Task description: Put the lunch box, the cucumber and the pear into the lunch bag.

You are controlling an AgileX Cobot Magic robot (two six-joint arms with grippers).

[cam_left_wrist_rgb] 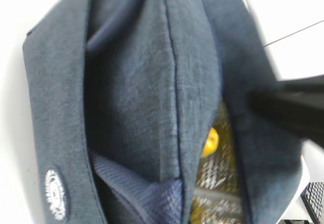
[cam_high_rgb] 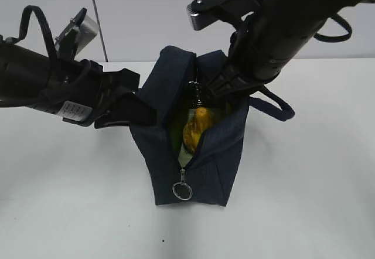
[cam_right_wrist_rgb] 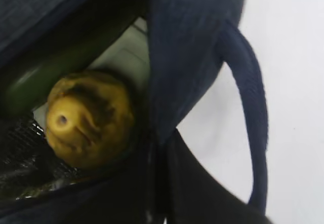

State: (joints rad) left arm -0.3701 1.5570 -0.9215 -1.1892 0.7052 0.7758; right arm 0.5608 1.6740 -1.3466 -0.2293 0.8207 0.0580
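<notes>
The navy lunch bag (cam_high_rgb: 202, 165) stands mid-table with its zipper open at the top. Inside it I see the yellow-orange pear (cam_high_rgb: 196, 125). In the right wrist view the pear (cam_right_wrist_rgb: 86, 125) lies on the pale green lunch box (cam_right_wrist_rgb: 124, 57), with the dark green cucumber (cam_right_wrist_rgb: 35, 82) beside it. My left gripper (cam_high_rgb: 137, 104) is against the bag's left wall and seems shut on its handle webbing (cam_left_wrist_rgb: 147, 193); its fingers are visible against the fabric. My right gripper (cam_high_rgb: 214, 92) is shut on the bag's right rim (cam_right_wrist_rgb: 157, 133).
The bag's metal ring pull (cam_high_rgb: 182, 191) hangs at the near end of the zipper. One looped handle (cam_high_rgb: 275, 106) sticks out to the right. The white table (cam_high_rgb: 304, 200) lies all round the bag. A white wall stands behind.
</notes>
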